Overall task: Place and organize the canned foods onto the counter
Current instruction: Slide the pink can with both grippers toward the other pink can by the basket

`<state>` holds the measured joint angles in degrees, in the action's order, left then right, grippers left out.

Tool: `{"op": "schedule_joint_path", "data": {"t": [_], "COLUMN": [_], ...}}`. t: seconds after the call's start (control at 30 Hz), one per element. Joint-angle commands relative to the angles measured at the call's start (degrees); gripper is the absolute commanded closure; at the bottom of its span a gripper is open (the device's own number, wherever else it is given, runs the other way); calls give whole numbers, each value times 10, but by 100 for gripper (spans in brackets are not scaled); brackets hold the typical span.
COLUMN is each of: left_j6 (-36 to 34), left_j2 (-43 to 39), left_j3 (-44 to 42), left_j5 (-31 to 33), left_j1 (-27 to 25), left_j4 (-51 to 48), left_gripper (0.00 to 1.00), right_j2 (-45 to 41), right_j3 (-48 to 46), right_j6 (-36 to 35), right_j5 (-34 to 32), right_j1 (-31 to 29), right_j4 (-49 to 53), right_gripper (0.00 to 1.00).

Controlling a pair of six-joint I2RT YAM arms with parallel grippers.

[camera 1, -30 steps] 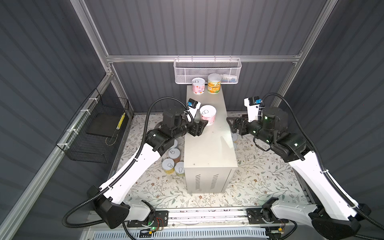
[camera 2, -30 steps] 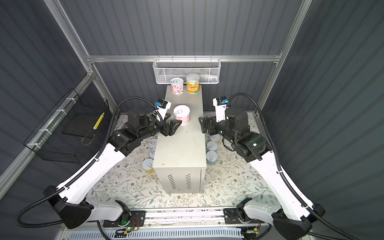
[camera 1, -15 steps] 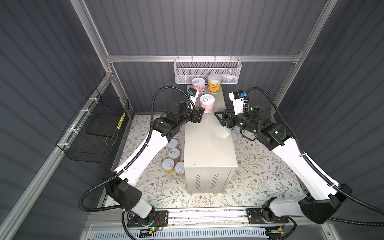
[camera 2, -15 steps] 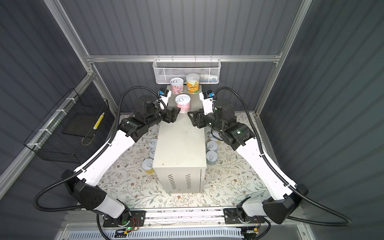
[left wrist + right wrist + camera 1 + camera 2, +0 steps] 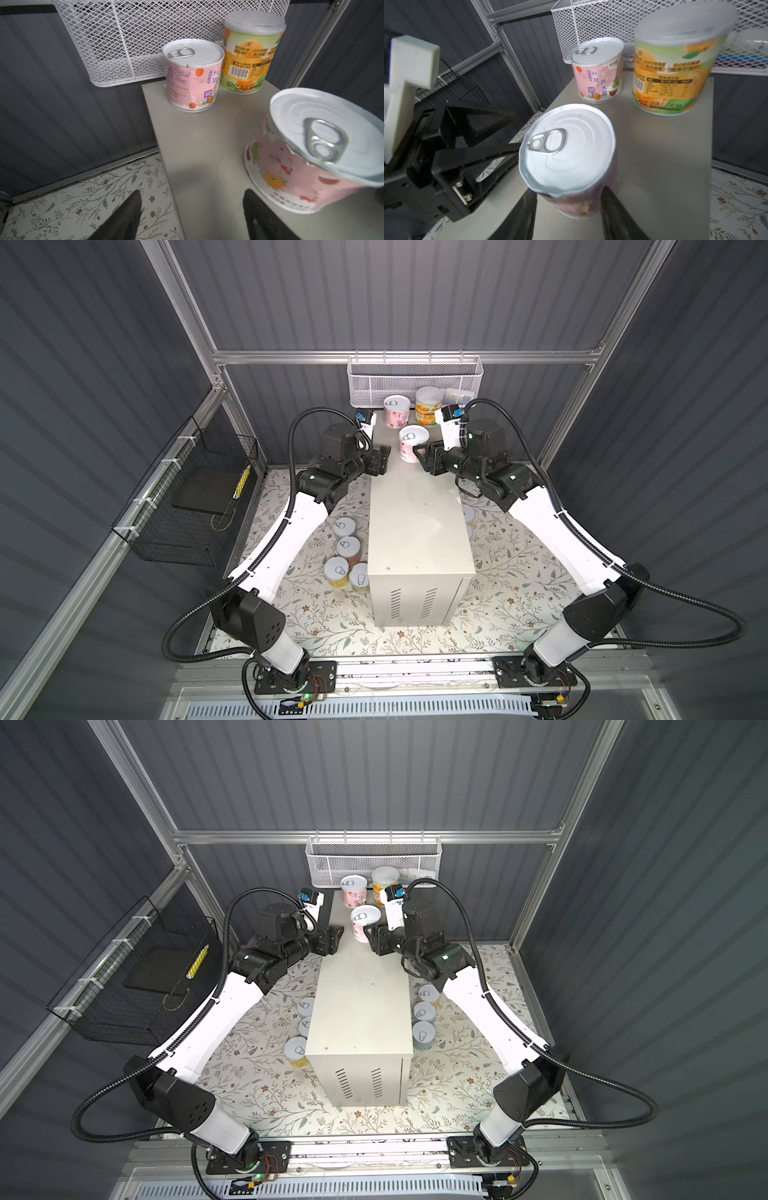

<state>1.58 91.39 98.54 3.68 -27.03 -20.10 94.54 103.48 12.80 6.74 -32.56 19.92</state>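
**Change over the last second:** the pink can (image 5: 412, 445) went from mid-counter, at the left gripper's fingertips, up toward the 12 o'clock end. Neither gripper holds it now.

- **Left gripper** (image 5: 380, 459): now at the can's 9 o'clock and just clear of it. Its jaws are apart, and the left wrist view shows nothing between them.
- **Right gripper** (image 5: 569, 207): came in from 3 o'clock and partly closed. It has both fingertips at the near side of the can's lower wall.
- **Contact:** I cannot tell whether the can's base rests on the counter (image 5: 415, 526) or is just above it.

**Position:** the moved can is near two upright cans at the far end, under the wire basket (image 5: 415, 381). A second pink can (image 5: 396, 411) stands at its 11 o'clock and an orange can (image 5: 428, 408) at its 1 o'clock.

**Meaning for the task (judgement):**
- Three cans are now up on the counter, and the right arm controls the final spot for this one.
- The next move is likely to square it in front of the far pair.
- The floor cans remain: four at the counter's 9 o'clock (image 5: 347, 547) and three at its 3 o'clock (image 5: 424, 1011).
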Motion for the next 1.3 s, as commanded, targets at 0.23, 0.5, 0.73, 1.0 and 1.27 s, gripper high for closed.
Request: {"op": "schedule_joint_path", "data": {"t": [0.23,0.5,0.73,1.0,1.27], "left_j6": [27,27,26,29,30], "left_j2": [-66,-76,-75,-71,-58], "left_j3": [-51,-75,-79,-84,-77], "left_j5": [4,6,4,-1,-7], "left_j1": [49,61,67,72,73], "left_j4": [12,16,20,26,28], "left_gripper": [23,22,22,22,22], "right_j2": [83,137,162,175,178], "right_j3": [108,171,205,217,216], "right_j6": [6,21,22,25,27], "right_j5": [8,-2,-26,-36,-44], "right_j1": [0,0,0,0,2], "right_j4": [12,39,57,59,56], "right_gripper": [55,53,52,51,50]}}
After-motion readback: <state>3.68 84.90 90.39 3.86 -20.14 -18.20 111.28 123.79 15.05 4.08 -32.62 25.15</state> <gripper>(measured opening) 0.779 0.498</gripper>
